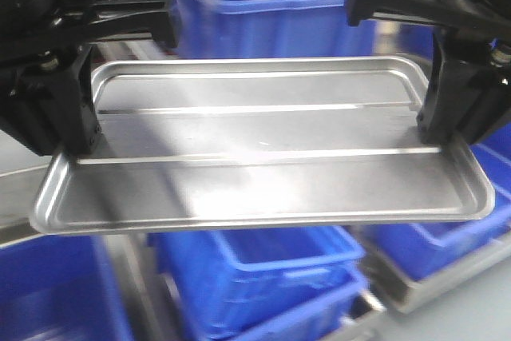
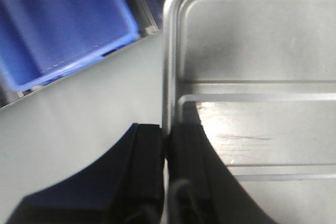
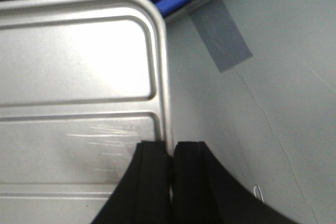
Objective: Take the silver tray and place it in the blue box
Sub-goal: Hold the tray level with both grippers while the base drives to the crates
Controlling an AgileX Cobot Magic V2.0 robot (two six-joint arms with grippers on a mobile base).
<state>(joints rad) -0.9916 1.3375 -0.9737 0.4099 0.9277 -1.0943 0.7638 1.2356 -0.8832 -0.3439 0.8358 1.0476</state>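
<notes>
Front-facing view: left gripper (image 1: 80, 148) and right gripper (image 1: 435, 135) jaws tight on silver tray (image 1: 263, 185).

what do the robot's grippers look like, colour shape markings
Both the left gripper and right gripper are matte black, with two flat fingers whose outer edges flare toward the body. The front view shows blocky black bodies, each with a small silvery fitting. No markings or cables show.

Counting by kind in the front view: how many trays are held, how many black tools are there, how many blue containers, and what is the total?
Held trays: 1, the silver tray.
Black tools: 2, the left tool and the right tool, each shut on the tray's rim.
Blue containers: at least 4, blurred and partly hidden.
Total: at least 7.
</notes>
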